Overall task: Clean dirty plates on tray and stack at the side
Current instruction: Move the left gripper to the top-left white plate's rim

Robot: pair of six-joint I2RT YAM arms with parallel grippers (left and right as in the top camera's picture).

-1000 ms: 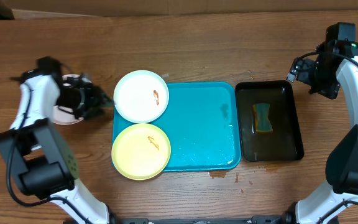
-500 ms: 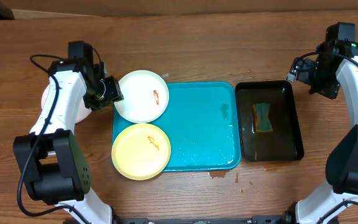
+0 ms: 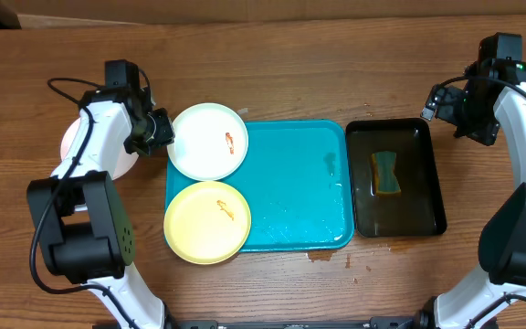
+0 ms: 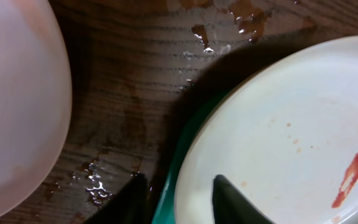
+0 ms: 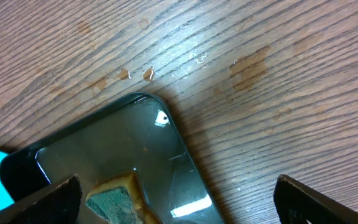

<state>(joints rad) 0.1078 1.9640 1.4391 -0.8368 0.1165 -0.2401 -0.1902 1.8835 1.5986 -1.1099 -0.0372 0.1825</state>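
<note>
Left gripper (image 4: 179, 182) has reached the white plate (image 3: 207, 141), jaws astride its rim; whether they pinch it, I cannot tell. Right gripper (image 5: 176, 186) gapes wide. The tray (image 3: 299, 183) lies lengthwise left-right.

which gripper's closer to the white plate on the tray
Left. The left gripper straddles the rim of the white plate; the right gripper is far off, above a corner of the black tray.

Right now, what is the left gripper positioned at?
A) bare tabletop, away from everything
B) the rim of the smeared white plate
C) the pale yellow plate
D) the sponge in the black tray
B: the left wrist view shows the left gripper straddling the rim of the white plate, one finger on each side; the yellow plate and the sponge lie elsewhere.
</note>
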